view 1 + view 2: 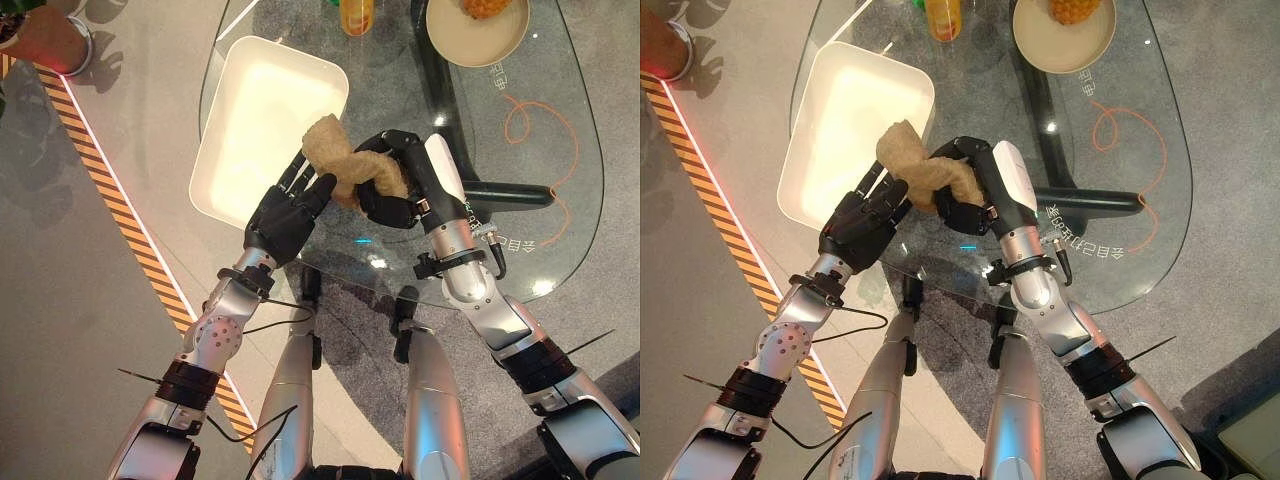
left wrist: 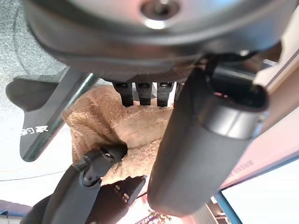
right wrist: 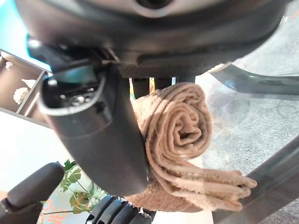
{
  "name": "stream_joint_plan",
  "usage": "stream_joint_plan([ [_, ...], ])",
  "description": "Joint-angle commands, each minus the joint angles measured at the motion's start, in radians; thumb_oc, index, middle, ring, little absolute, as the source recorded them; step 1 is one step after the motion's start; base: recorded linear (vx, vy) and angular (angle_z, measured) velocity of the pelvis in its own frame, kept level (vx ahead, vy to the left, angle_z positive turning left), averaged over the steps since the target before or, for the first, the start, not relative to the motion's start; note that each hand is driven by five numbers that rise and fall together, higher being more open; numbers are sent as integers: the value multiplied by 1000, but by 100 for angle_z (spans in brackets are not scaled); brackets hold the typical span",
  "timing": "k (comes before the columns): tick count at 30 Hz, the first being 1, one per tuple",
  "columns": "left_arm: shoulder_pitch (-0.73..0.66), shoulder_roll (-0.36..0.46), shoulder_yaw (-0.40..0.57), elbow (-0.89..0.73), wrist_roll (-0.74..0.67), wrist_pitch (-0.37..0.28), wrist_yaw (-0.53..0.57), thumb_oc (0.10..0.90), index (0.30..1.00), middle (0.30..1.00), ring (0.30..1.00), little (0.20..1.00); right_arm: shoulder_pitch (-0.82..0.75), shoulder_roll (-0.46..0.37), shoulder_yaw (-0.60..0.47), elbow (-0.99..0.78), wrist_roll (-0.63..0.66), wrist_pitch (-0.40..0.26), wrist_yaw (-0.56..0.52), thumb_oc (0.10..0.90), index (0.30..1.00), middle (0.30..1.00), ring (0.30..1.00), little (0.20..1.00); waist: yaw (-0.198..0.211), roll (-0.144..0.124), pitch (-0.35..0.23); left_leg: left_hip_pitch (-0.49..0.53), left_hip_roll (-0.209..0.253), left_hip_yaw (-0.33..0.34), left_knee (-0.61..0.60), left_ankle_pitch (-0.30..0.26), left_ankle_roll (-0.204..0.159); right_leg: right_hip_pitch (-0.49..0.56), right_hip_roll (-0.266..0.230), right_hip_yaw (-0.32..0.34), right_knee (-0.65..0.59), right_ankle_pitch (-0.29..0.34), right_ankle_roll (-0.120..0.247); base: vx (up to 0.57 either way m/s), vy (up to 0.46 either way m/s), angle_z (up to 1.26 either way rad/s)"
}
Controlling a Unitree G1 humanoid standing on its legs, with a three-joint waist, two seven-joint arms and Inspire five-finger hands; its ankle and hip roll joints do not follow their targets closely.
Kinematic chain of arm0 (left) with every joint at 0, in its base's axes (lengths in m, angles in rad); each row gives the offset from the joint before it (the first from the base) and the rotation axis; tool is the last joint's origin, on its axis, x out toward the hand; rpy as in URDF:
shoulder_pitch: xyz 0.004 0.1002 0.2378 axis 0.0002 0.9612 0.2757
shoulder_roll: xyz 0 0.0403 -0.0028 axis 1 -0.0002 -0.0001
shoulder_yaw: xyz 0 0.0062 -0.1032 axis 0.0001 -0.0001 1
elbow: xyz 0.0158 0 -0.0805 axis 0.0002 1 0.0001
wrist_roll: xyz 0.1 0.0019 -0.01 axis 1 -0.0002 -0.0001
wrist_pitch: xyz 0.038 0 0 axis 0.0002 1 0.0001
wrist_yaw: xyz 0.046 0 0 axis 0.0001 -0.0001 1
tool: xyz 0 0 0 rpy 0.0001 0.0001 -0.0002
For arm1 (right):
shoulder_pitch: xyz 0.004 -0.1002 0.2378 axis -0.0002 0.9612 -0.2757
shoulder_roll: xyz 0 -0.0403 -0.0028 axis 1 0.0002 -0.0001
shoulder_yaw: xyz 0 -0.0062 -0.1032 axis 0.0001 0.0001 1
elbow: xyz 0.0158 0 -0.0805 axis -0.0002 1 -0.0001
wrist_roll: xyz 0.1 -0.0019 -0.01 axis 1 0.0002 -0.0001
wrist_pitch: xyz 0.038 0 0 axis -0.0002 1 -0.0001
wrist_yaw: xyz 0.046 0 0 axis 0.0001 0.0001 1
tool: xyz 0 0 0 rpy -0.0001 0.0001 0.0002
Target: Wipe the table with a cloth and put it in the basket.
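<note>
Both my hands meet on the tan cloth point(image 1: 345, 165) over the near edge of the glass table point(image 1: 560, 190).

My right hand point(image 1: 395, 180) has its fingers curled round the cloth's twisted middle, holding it up off the glass; its rolled end shows in my right wrist view. My left hand point(image 1: 285, 215) reaches in from the other side, fingers fairly straight, tips touching the cloth. The cloth's upper end pokes over the rim of the white basket point(image 1: 215, 130), which sits just beside my left hand. Farther back stand a plate point(image 1: 445, 35) with food and a bottle point(image 1: 357, 15).
</note>
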Motion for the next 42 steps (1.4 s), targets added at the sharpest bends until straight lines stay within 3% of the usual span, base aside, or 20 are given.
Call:
stream_joint_plan([
  [1,-85,24,-6,-154,-38,-22,-108,800,900,900,900,900,-163,21,4,-222,18,-107,-10,100,300,300,300,200,-7,-27,-25,52,-46,67,107,-178,47,99,19,-5,-217,121,24,0,0,0],
  [20,-86,-36,20,-169,-185,-39,-189,800,900,900,900,900,-181,40,26,-196,-31,-88,19,100,300,300,300,200,-1,-30,-25,60,-51,61,102,-180,49,103,21,-6,-217,120,22,0,0,0],
  [35,-79,-57,32,-185,-177,-83,-159,800,900,900,900,900,-184,41,36,-197,-40,-79,50,100,300,300,300,200,2,-31,-25,62,-53,58,104,-181,49,106,19,-7,-218,121,23,0,0,0],
  [37,-79,-58,33,-187,-166,-88,-156,753,860,860,860,853,-183,44,38,-195,-45,-79,53,100,300,300,300,200,3,-31,-25,63,-55,57,104,-181,50,106,19,-7,-217,122,23,0,0,0],
  [38,-80,-59,31,-189,-161,-90,-154,674,792,792,792,774,-182,45,38,-197,-46,-78,54,100,300,300,300,200,3,-31,-25,63,-55,57,103,-180,50,106,19,-7,-217,122,23,0,0,0],
  [39,-79,-61,29,-192,-156,-95,-153,490,634,634,634,590,-183,45,38,-198,-46,-77,56,100,300,300,300,200,3,-32,-25,64,-55,56,103,-180,50,107,19,-7,-218,122,23,0,0,0],
  [40,-79,-62,29,-192,-152,-97,-153,418,573,573,573,518,-183,45,38,-199,-46,-78,58,100,300,300,300,200,3,-32,-25,63,-56,56,102,-180,51,107,19,-8,-218,122,22,0,0,0],
  [41,-81,-65,29,-191,-145,-102,-151,287,460,460,460,387,-184,45,36,-197,-48,-81,63,100,300,300,300,200,3,-32,-25,61,-56,55,103,-180,51,104,19,-8,-218,122,22,0,0,0],
  [42,-82,-65,31,-191,-141,-104,-148,100,300,300,300,200,-186,44,35,-197,-47,-81,67,100,300,300,300,200,4,-32,-25,60,-56,54,102,-179,51,103,19,-8,-217,123,23,0,0,0],
])
